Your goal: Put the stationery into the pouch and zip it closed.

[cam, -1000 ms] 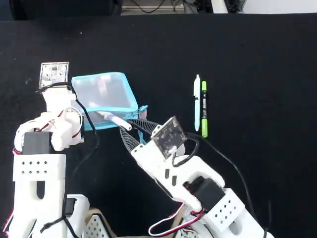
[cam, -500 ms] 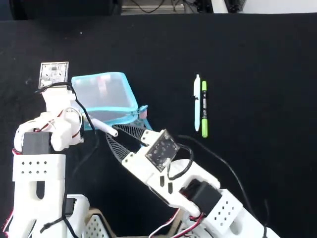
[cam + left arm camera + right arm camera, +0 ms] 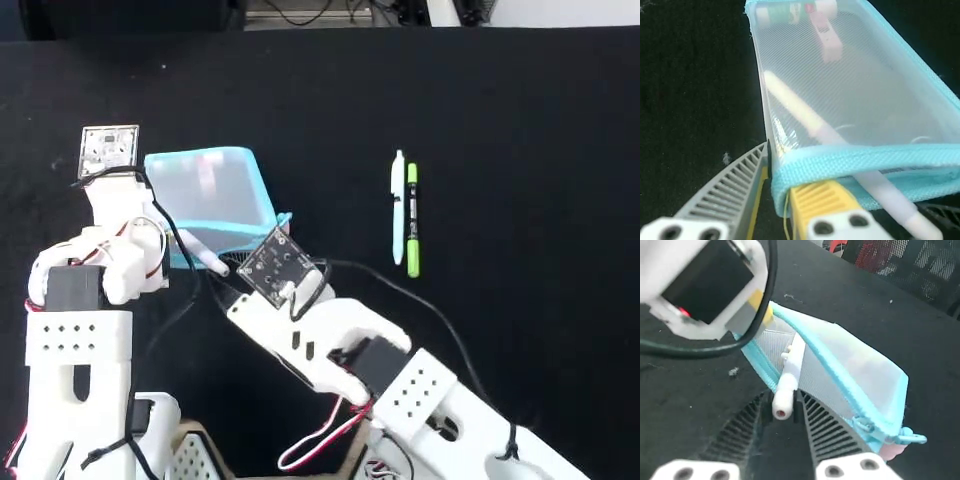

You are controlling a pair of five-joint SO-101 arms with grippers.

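Counter (image 3: 500,120) is black, with both arms at its near edge. Left gripper (image 3: 772,155) sits at the near corner of the pouch (image 3: 210,190), its fingers (image 3: 740,180) pinching the teal rim at the open mouth. Right gripper (image 3: 782,399) is at the same mouth, its black ribbed fingers (image 3: 822,427) closed on the back end of the white pen (image 3: 789,371). The pouch is translucent with teal trim and is held up off the counter at its mouth end in front of the left arm, zip open, pull tab (image 3: 912,439) hanging at the far end of the zip. The white pen is angled through the mouth, front part inside, rear end outside. A pale blue pen (image 3: 398,205) and a green marker (image 3: 412,220) lie side by side on the counter, well apart from the pouch, off to the right arm's side. A small pink-and-white item (image 3: 825,35) sits inside at the pouch's closed end.
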